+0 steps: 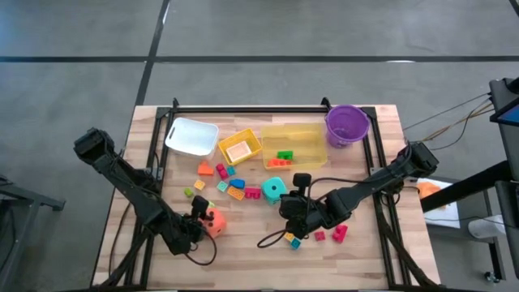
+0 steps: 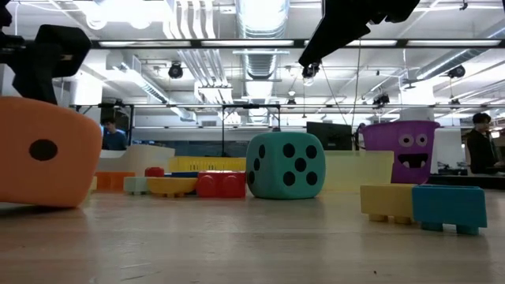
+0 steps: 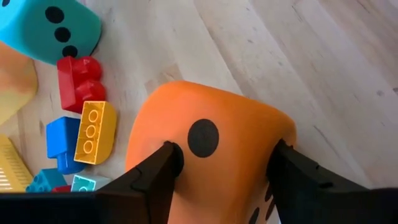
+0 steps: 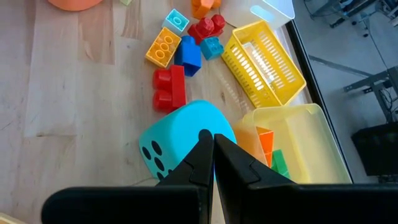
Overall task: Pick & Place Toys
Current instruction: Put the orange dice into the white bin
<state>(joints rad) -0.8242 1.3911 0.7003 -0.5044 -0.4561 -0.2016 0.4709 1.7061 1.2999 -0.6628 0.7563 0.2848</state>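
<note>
On the wooden table (image 1: 122, 162), the left gripper (image 3: 221, 165) clamps the orange die (image 3: 211, 143), while the right gripper (image 4: 213, 146), fingers pressed together, hovers above the teal die (image 4: 177, 140).

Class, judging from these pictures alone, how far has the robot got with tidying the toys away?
Done: a few plastic bricks lie in the pale yellow translucent bin.

In hand: the left gripper has its jaws clamped on the orange dotted foam die, low over the table. The right gripper, jaws shut and empty, hovers over the teal dotted die.

Left: that teal die and the many bright bricks scattered on the wooden table.
</note>
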